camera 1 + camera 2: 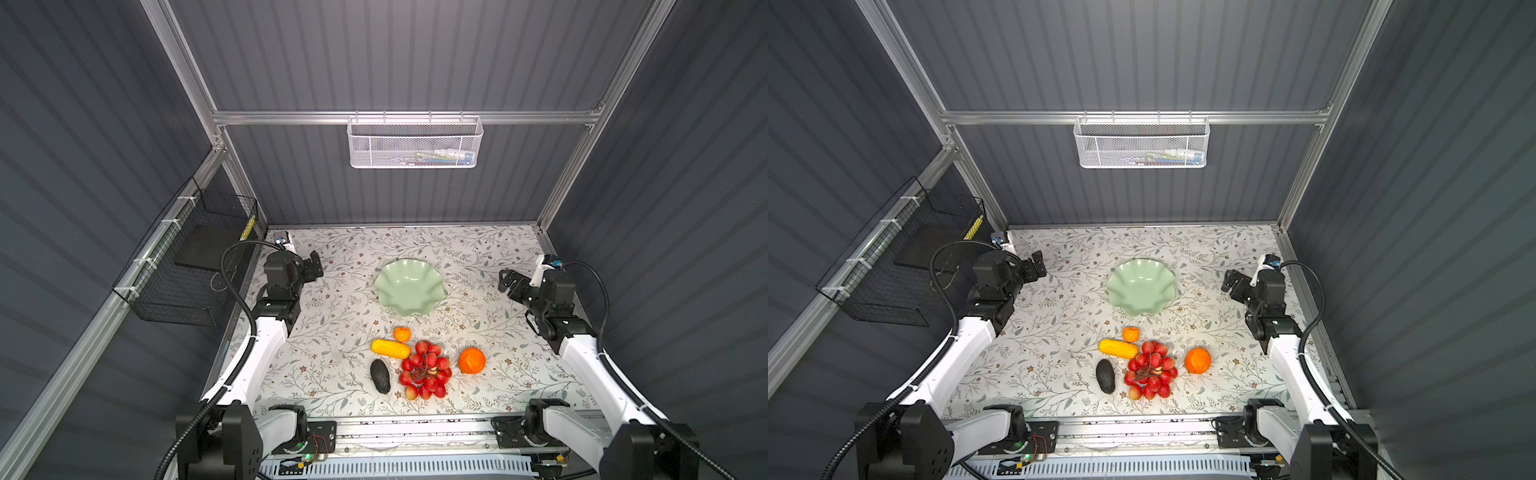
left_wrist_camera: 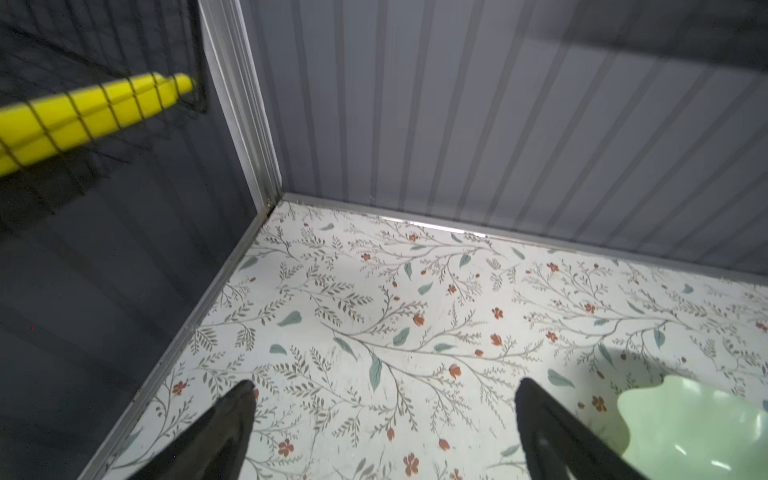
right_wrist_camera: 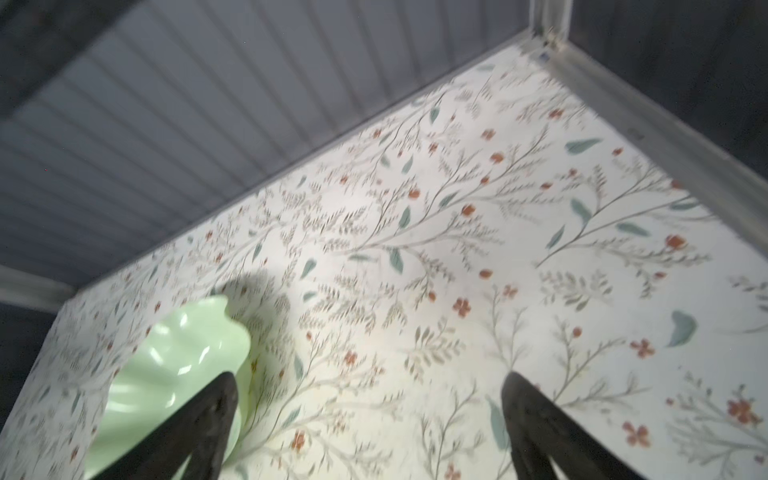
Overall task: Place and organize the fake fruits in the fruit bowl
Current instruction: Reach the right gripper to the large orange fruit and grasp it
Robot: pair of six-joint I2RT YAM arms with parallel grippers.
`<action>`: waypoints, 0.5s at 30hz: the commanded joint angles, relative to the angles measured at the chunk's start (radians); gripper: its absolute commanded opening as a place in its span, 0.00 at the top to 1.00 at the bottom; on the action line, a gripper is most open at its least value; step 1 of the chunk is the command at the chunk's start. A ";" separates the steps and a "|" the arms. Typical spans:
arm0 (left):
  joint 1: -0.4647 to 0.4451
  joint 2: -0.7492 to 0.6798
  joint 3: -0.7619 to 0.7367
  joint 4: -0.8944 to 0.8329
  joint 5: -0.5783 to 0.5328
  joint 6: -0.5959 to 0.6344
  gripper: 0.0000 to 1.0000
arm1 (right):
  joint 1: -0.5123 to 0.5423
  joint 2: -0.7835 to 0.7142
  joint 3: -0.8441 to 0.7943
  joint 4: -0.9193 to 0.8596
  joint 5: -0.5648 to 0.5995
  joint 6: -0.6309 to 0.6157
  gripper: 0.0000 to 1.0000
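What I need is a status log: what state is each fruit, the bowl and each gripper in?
fruit bowl: upright, empty
big orange: on table, outside bowl
small tangerine: on table, outside bowl
yellow oblong fruit: lying on table
avocado: lying on table
cluster of red balls: on table
left gripper: jaws open, empty
right gripper: jaws open, empty

The fruit bowl (image 2: 685, 419) runs off the left wrist view's edge; contents of the white mesh basket (image 1: 374, 143) are too small to identify.
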 commanded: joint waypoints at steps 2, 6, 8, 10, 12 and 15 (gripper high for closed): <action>-0.004 -0.047 0.029 -0.046 0.029 0.004 0.03 | 0.147 -0.028 0.043 -0.386 0.015 0.044 0.05; -0.004 -0.076 -0.021 -0.003 -0.001 -0.005 0.01 | 0.275 -0.042 0.024 -0.533 0.028 0.118 0.05; -0.004 -0.067 -0.024 0.004 -0.003 -0.007 0.01 | 0.347 -0.066 -0.005 -0.574 0.022 0.161 0.04; -0.004 -0.053 -0.002 -0.025 0.000 -0.013 0.00 | 0.412 -0.077 -0.034 -0.595 0.002 0.210 0.03; -0.004 -0.048 0.013 -0.043 0.012 -0.013 0.00 | 0.471 -0.080 -0.056 -0.616 0.014 0.258 0.02; -0.004 -0.053 0.009 -0.043 0.023 -0.013 0.00 | 0.527 -0.085 -0.088 -0.622 0.013 0.314 0.02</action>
